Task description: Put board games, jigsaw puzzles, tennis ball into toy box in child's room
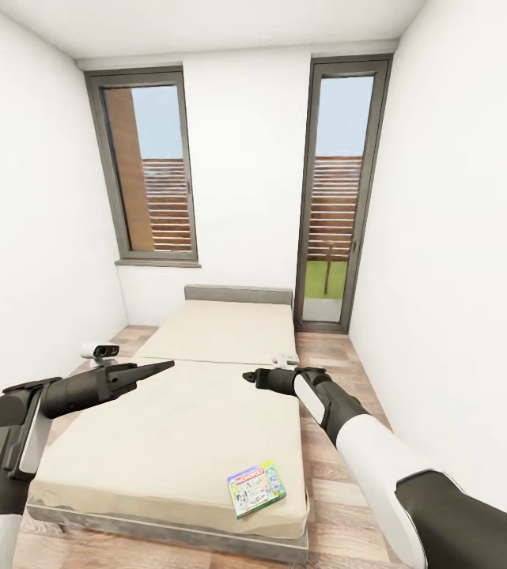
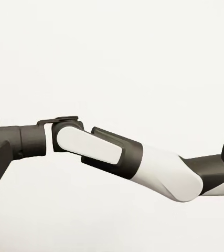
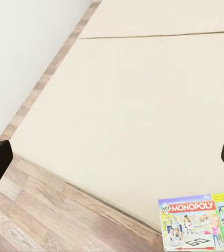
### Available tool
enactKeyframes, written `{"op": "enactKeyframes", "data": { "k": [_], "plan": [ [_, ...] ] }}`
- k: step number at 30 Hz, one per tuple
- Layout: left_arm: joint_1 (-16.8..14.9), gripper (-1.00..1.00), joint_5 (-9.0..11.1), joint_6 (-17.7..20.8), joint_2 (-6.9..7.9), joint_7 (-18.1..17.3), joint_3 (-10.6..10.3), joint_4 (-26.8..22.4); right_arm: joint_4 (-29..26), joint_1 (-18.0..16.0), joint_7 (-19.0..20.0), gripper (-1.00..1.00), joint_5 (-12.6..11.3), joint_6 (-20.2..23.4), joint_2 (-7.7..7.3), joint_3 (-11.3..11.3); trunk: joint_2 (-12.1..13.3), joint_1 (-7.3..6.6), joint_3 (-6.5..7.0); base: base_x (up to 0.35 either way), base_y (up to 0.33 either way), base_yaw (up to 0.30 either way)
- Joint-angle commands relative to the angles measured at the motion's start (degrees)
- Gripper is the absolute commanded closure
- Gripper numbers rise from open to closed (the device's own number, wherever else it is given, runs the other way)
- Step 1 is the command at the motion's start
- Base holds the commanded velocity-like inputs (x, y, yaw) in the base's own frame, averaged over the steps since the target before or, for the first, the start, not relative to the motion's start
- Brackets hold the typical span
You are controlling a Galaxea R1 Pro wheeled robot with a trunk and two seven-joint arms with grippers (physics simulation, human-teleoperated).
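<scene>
A board game (image 1: 256, 489), a white, green and blue Monopoly box, lies flat on the near right corner of the bed (image 1: 182, 427). The right wrist view has this board game (image 3: 198, 223) on the beige mattress (image 3: 143, 94), close to its edge. My right gripper (image 1: 250, 377) hovers open over the bed's right side, well above and beyond the box. My left gripper (image 1: 166, 365) hangs over the bed's left half, pointing toward the right arm (image 2: 117, 155), fingers apart and empty. The table, toy box, jigsaw puzzles and tennis ball are out of view.
The bed takes up most of the narrow white-walled room, with strips of wood floor (image 1: 340, 506) along both sides. Two tall grey-framed windows (image 1: 149, 166) stand in the far wall. The small white and black object (image 1: 100, 349) left of the bed is the camera on my left wrist.
</scene>
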Motion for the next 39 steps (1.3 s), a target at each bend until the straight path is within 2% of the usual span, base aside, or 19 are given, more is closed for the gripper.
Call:
{"op": "enactKeyframes", "data": {
  "k": [1,19,31,39],
  "plan": [
    [-0.01,-1.00,-0.03,0.61,0.02,-0.23,0.00,0.00,-0.05,-0.02,0.06,-1.00,0.04,0.18,0.00,0.04,-0.04,0.02,-0.03,0.000,0.000,0.000],
    [-0.01,-1.00,0.01,0.61,0.03,-0.23,0.00,0.00,-0.08,-0.02,0.06,-1.00,0.04,0.09,0.00,0.02,-0.04,0.02,-0.02,0.041,0.000,-0.001],
    [-0.01,-1.00,0.03,0.61,0.02,-0.23,0.00,0.00,-0.03,-0.02,0.06,-1.00,0.04,0.09,0.00,0.00,-0.04,0.02,0.54,0.002,0.000,-0.169],
    [-0.01,-1.00,0.08,0.62,0.03,-0.14,0.00,0.02,-0.05,-0.02,0.06,-1.00,0.04,0.09,0.00,0.00,-0.04,0.02,0.66,0.000,0.000,-0.056]
  ]
}}
